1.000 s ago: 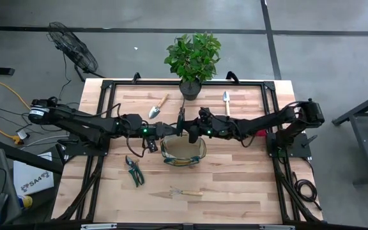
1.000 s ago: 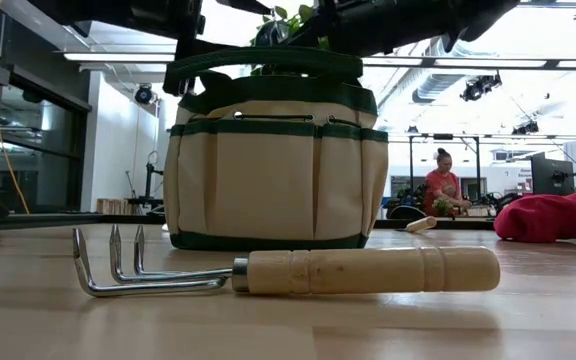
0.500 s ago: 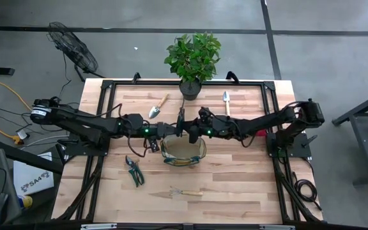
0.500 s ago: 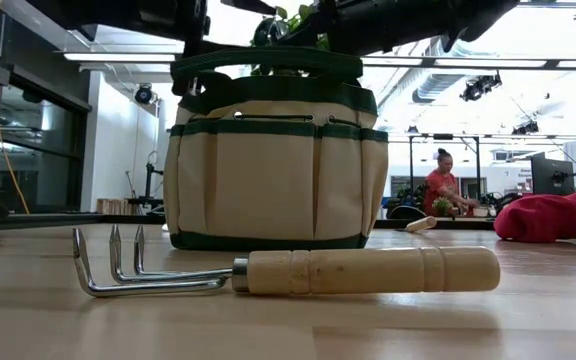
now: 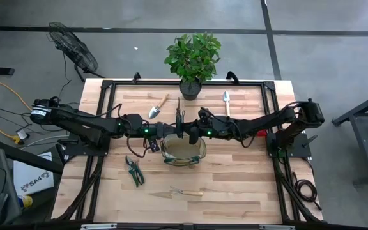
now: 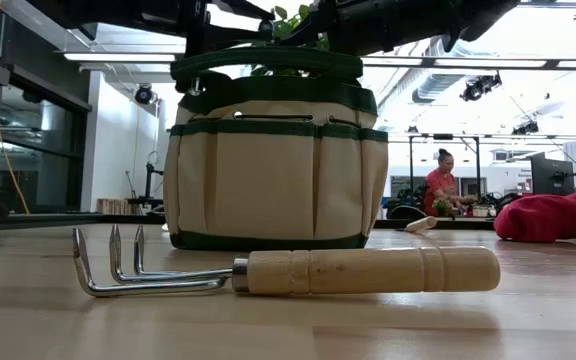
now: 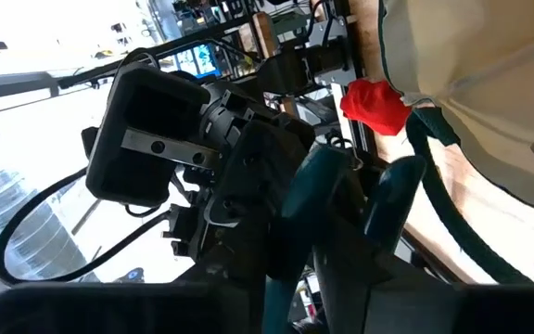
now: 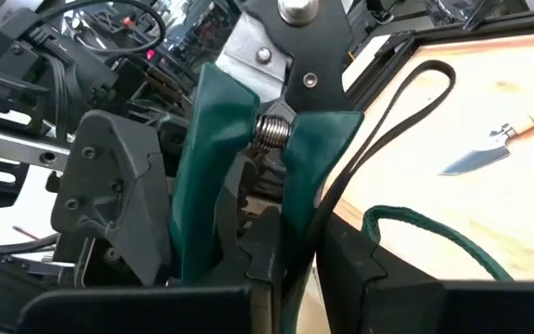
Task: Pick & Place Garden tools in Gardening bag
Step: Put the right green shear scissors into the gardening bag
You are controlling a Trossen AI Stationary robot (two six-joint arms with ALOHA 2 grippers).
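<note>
While the pruning shears [image 5: 179, 119] are held about level above the gardening bag [image 5: 183, 151], right jaws [image 5: 185, 131] are pinched on their handles, left jaws' [image 5: 173, 130] closure cannot be told.

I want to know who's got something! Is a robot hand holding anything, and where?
Yes. The right gripper holds pruning shears by their green handles, above the bag. The left gripper is closing on them too.

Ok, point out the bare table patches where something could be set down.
Bare wood: right of the hand fork along the near edge, and the far left corner beside the trowel. Crowded: mid-table, where both claws meet over the gardening bag.
</note>
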